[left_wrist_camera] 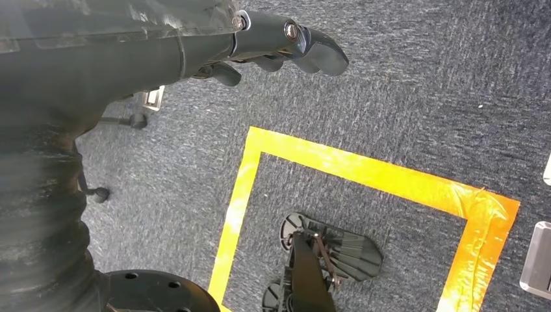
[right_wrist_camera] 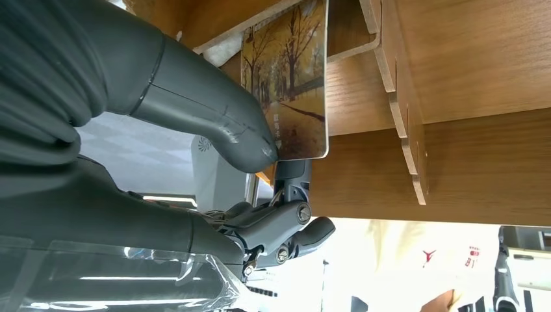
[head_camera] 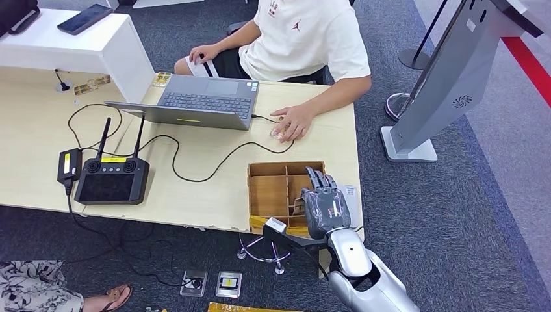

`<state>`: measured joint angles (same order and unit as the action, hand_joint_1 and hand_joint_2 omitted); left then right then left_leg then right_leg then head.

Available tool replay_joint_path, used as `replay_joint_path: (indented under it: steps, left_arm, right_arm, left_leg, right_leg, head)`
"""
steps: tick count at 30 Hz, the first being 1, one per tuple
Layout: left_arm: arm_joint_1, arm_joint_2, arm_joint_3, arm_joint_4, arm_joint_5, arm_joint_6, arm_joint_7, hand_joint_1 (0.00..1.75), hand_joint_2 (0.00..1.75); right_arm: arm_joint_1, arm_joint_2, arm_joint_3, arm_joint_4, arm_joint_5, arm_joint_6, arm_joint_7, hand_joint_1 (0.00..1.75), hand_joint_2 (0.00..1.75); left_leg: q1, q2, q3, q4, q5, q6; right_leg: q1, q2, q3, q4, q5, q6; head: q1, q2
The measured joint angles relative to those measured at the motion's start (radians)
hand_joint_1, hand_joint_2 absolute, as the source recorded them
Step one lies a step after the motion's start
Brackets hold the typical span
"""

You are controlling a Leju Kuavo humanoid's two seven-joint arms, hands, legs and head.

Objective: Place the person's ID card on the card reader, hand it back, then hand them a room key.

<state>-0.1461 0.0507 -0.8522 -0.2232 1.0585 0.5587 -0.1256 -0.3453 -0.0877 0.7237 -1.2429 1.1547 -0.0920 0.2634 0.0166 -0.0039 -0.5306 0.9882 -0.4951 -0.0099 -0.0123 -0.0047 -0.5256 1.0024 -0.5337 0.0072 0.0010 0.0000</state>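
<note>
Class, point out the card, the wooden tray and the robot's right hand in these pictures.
card (right_wrist_camera: 292, 84), right wrist view, on its printed tree picture.
wooden tray (head_camera: 266, 195), head view, on a bare compartment floor.
right hand (head_camera: 325, 205), head view, on the back of the hand.

Pale wood tabletop (head_camera: 195, 188) on grey-blue carpet (head_camera: 448, 214). White raised counter (head_camera: 97, 45) at its far left corner. Grey kiosk stand (head_camera: 448, 78) right of tabletop. Yellow tape square (left_wrist_camera: 364, 175) on carpet.

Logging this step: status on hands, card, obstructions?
Right hand pinches room key card inside the wooden tray. Left hand hangs over carpet, holding nothing. Person's hand on desk beyond the tray, not blocking.
</note>
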Motion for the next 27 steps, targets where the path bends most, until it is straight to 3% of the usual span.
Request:
replay_joint_path:
  steps: [1,2,3,5,7,27]
  left_arm:
    - [0.000,0.000,0.000,0.000,0.000,0.000,0.001,0.00,1.75]
    - [0.000,0.000,0.000,0.000,0.000,0.000,0.001,0.00,1.75]
    - [0.000,0.000,0.000,0.000,-0.001,-0.001,0.002,0.00,1.75]
    - [0.000,0.000,0.000,0.000,-0.002,-0.002,0.002,0.00,1.75]
    - [0.000,0.000,0.000,0.000,-0.003,-0.002,0.002,0.00,1.75]
    - [-0.003,0.008,-0.022,0.000,-0.007,-0.004,0.004,0.00,1.75]
  right_arm:
    - [0.000,0.000,0.000,-0.001,0.000,0.002,0.001,1.53,1.75]
    - [0.000,0.000,0.000,-0.001,0.000,0.003,0.001,1.39,1.75]
    - [0.000,0.000,0.000,-0.002,-0.001,0.005,0.002,1.15,1.75]
    - [0.000,0.000,0.000,-0.003,-0.002,0.008,0.003,0.40,1.75]
    - [0.001,-0.001,0.000,-0.005,-0.002,0.009,0.006,0.00,1.75]
    - [0.006,-0.022,-0.001,-0.048,0.016,0.014,0.042,0.00,1.75]
  left_leg:
    - [0.000,0.000,0.000,0.000,0.000,0.000]
    - [0.000,0.000,0.000,0.000,0.000,0.000]
    - [0.000,0.000,0.000,0.000,0.000,0.000]
    - [0.000,0.000,0.000,0.000,0.000,0.000]
    - [0.000,0.000,0.000,0.000,0.000,0.000]
    - [0.000,0.000,0.000,0.000,0.000,0.000]
  right_leg:
    - [0.000,0.000,0.000,0.000,0.000,0.000]
    - [0.000,0.000,0.000,0.000,0.000,0.000]
    - [0.000,0.000,0.000,0.000,0.000,0.000]
    - [0.000,0.000,0.000,0.000,0.000,0.000]
    - [0.000,0.000,0.000,0.000,0.000,0.000]
    - [0.000,0.000,0.000,0.000,0.000,0.000]
  head:
    - [0.000,0.000]
    - [0.000,0.000]
    - [0.000,0.000]
    - [0.000,0.000]
    - [0.000,0.000]
    - [0.000,0.000]
